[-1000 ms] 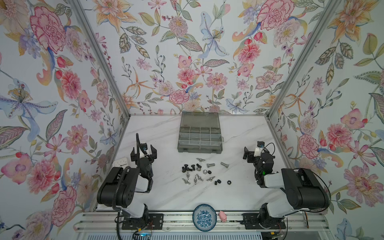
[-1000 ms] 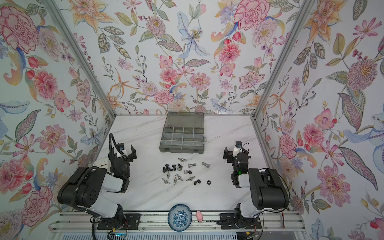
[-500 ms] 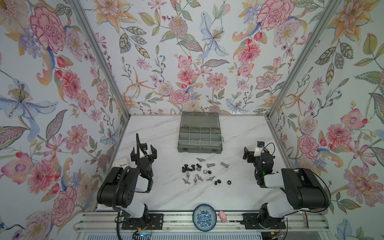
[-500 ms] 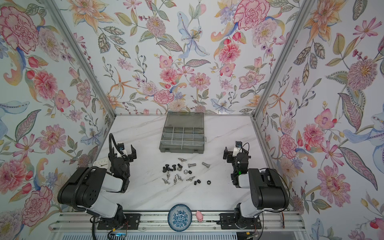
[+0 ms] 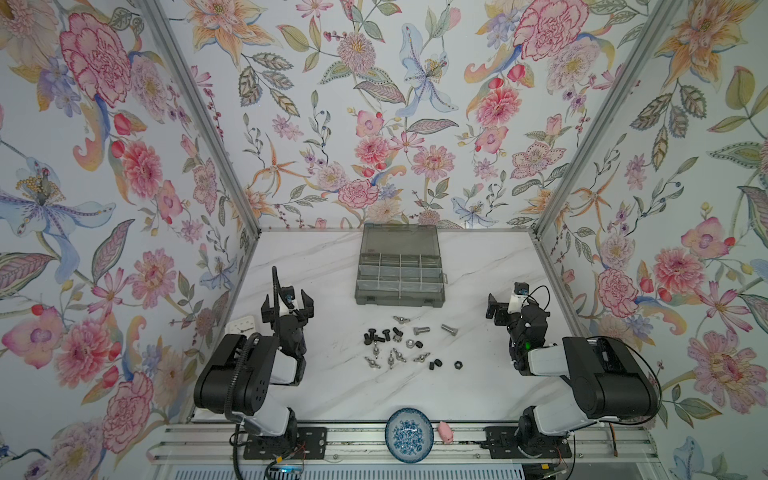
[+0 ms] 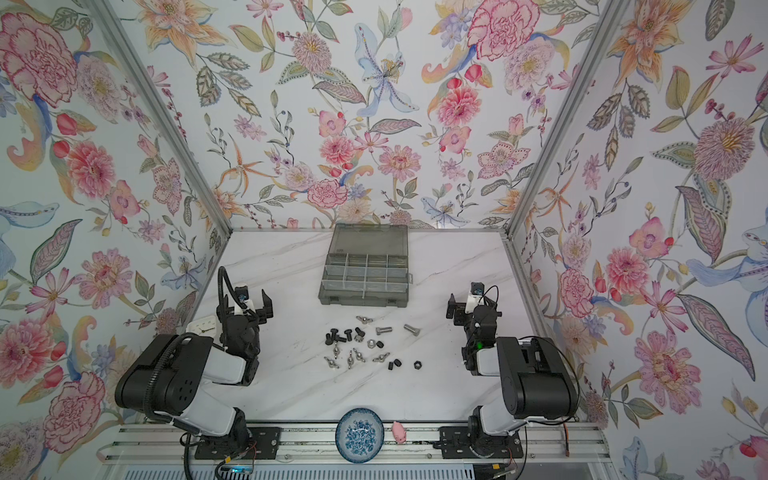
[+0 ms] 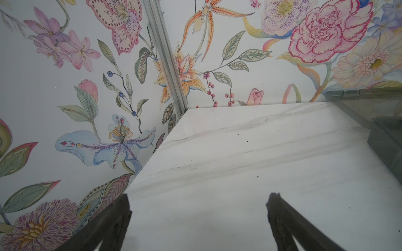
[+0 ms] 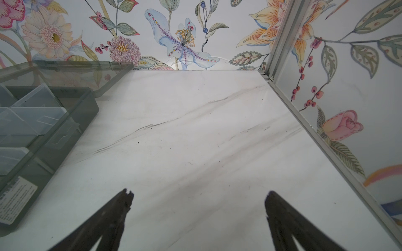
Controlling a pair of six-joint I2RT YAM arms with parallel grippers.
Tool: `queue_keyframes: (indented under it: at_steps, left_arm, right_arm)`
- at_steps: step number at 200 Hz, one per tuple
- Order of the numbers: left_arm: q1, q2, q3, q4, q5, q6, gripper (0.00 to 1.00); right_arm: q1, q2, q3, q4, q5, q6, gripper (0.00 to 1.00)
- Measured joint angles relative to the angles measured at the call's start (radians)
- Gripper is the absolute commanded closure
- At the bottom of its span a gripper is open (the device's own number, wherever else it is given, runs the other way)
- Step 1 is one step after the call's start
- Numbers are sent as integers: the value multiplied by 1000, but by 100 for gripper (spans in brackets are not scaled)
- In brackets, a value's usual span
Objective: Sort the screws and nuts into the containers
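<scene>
We are seeing the left pincer (image 7: 199, 202) and the right pincer (image 8: 198, 197) both gaping wide, gripping nothing, hanging over bare tabletop (image 8: 195, 130). In a top view the screws (image 5: 420, 331) and nuts (image 5: 392, 357) are lying loose just below centre frame, between the pincers and apart from both. Above them the containers (image 5: 399, 300) are standing open. A white label (image 8: 15, 197) is showing on their outer wall, too blurred to read.
</scene>
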State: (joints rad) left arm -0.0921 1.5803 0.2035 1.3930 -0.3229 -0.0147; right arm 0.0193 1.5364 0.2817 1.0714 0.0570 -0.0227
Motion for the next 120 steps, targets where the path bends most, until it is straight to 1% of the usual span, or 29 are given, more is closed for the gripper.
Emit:
queue_keyframes:
  at_steps: [65, 104, 120]
  left_arm:
    - [0, 0, 0, 0, 0, 0, 1]
    - [0, 0, 0, -1, 1, 0, 1]
    - [0, -20, 0, -17, 1, 0, 1]
  right_arm:
    - [3, 0, 0, 2, 0, -2, 0]
    - [29, -3, -12, 38, -23, -35, 1]
    - [32, -17, -14, 32, -31, -45, 1]
